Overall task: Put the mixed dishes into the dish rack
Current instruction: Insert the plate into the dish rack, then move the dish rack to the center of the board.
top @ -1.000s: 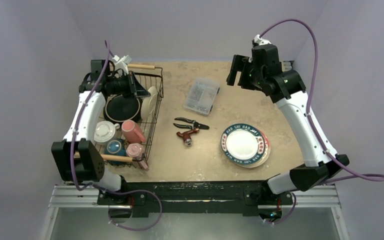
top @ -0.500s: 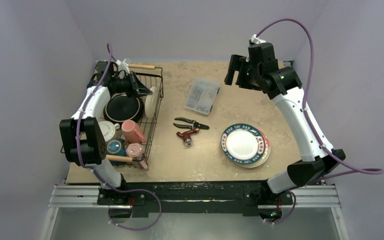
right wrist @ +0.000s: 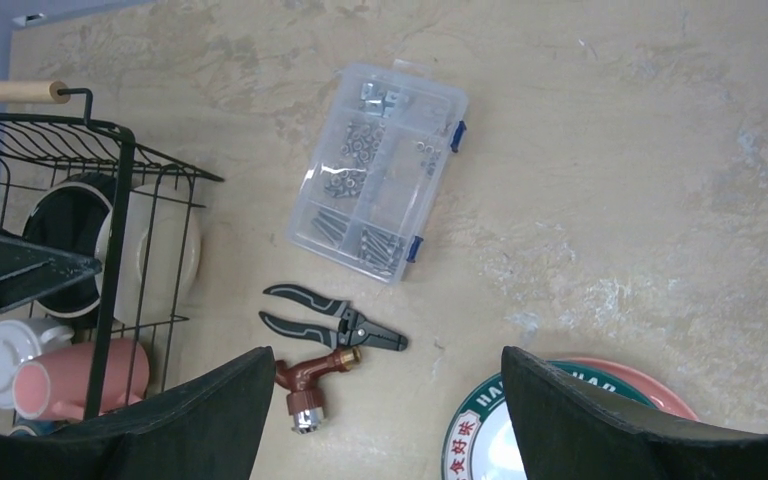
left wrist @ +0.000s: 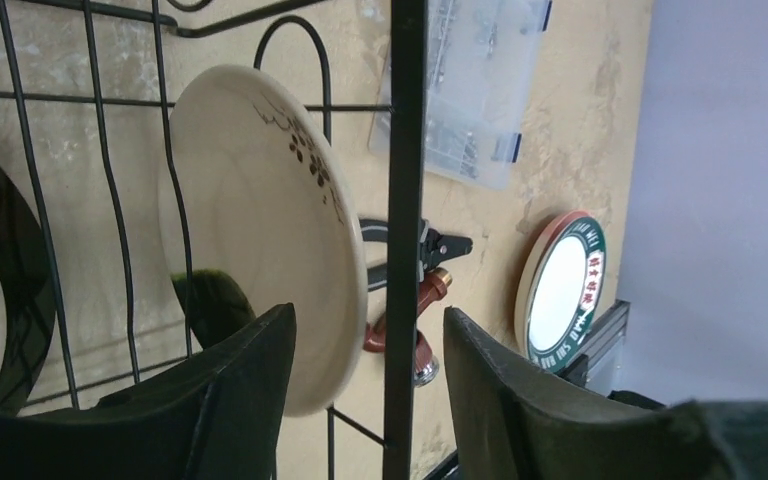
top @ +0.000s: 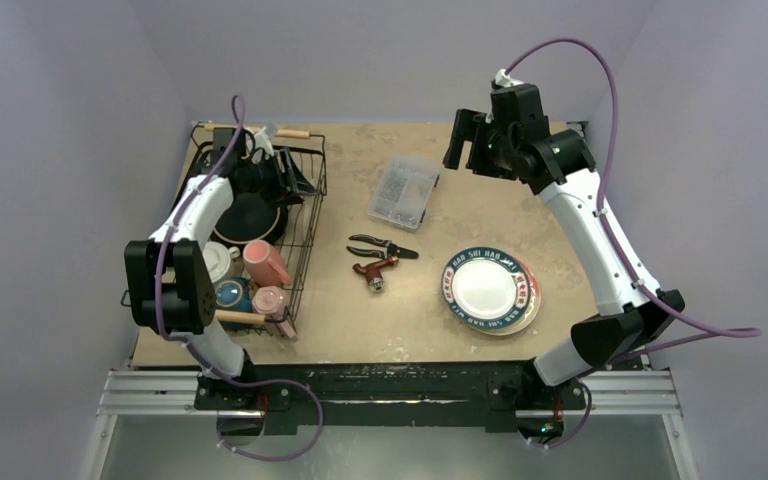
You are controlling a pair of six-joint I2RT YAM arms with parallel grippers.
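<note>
The dish rack [top: 312, 240] stands at the table's left with a black plate [top: 250, 215], two pink mugs [top: 265, 262] and a white cup [top: 215, 262] in it. A cream plate [left wrist: 260, 230] stands on edge against the rack's right wall. My left gripper [left wrist: 370, 390] is open around that plate's rim and a rack wire [left wrist: 403, 240], with gaps on both sides. A teal-rimmed plate [top: 485, 288] lies on a pink one [top: 533, 292] at the right front. High over the back of the table, my right gripper [right wrist: 390, 420] hangs open with nothing in it.
A clear compartment box [top: 403, 192] lies at the middle back. Black pliers [top: 382, 246] and a brown tap [top: 375, 270] lie between the rack and the plates. The rack's wooden handles [top: 285, 132] stick out at both ends.
My left gripper has opened and let go of the cream plate, which now leans in the rack. The right gripper drifted slightly left and back.
</note>
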